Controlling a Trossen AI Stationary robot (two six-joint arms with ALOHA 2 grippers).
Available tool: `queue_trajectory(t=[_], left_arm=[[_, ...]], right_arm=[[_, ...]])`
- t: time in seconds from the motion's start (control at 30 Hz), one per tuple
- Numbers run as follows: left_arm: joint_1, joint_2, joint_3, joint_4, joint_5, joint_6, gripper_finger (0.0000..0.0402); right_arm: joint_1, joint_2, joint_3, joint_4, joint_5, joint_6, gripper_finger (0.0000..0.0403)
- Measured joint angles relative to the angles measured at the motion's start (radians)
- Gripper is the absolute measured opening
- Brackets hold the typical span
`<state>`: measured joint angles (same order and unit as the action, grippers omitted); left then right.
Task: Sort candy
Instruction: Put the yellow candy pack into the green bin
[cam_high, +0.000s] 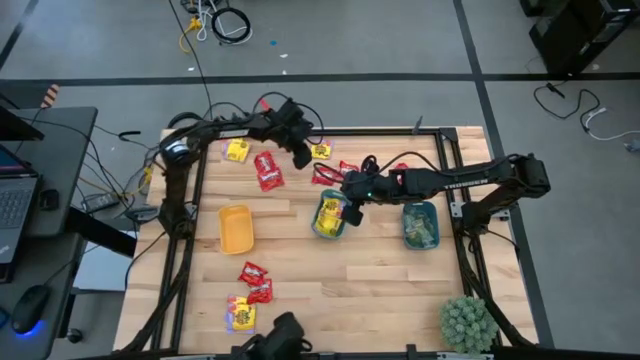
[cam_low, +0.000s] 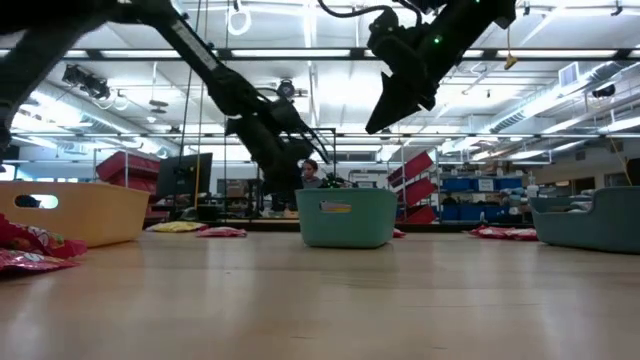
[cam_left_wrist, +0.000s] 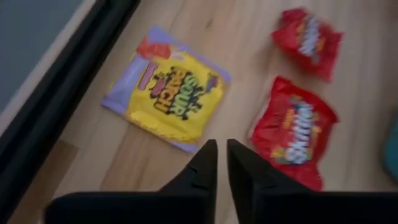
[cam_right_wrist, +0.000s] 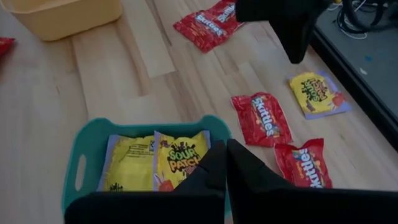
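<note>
You are hovering the left gripper (cam_left_wrist: 217, 152), fingers nearly together and holding nothing, just above the yellow packet (cam_left_wrist: 168, 102), which is lying flat beside the red packets (cam_left_wrist: 292, 130). It looks light, thin and slippery: pinch a crimped edge. Your right gripper (cam_right_wrist: 225, 158), clenched and empty, is hanging over the teal tray (cam_right_wrist: 84, 155).

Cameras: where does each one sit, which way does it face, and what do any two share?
High: above the table, facing straight down; both arms show, left gripper and right gripper.
Low: at tabletop height, looking level across into the room; arms come in from above.
Left wrist: above a yellow packet and two red packets; its own fingers show.
Right wrist: above the teal tray; its own shut fingers show.
Shared: both wrist views see that yellow packet.
</note>
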<state>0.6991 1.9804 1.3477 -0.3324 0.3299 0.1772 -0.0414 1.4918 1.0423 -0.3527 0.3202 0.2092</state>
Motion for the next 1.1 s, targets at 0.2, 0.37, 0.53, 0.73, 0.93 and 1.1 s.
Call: queue_trajectory(t=[0.2,0.37,0.53,0.73,0.93,1.1], left_arm=[[0.000,0.088,0.083,-0.050,-0.008,0.007,0.0114],[-0.006,0.100,0.086,-0.033,-0.054,0.032,0.0162],[-0.006,0.102,0.086,0.008,-0.068,0.035,0.0171],[-0.006,0.130,0.086,0.006,-0.067,0.066,0.0172],[-0.005,0.153,0.086,0.013,-0.082,0.083,0.0171],[0.000,0.155,0.086,0.045,-0.131,0.085,0.0119]], right_arm=[[0.001,0.000,0.000,0.001,0.000,-0.017,0.0001],[0.001,0.000,0.000,0.001,0.000,-0.029,0.0001],[-0.001,0.000,0.000,0.009,0.000,-0.048,0.0001],[-0.001,0.000,0.000,0.015,0.000,-0.056,0.0000],[-0.001,0.000,0.000,0.015,0.000,-0.056,0.0000],[-0.001,0.001,0.000,0.015,0.000,-0.056,0.0000]])
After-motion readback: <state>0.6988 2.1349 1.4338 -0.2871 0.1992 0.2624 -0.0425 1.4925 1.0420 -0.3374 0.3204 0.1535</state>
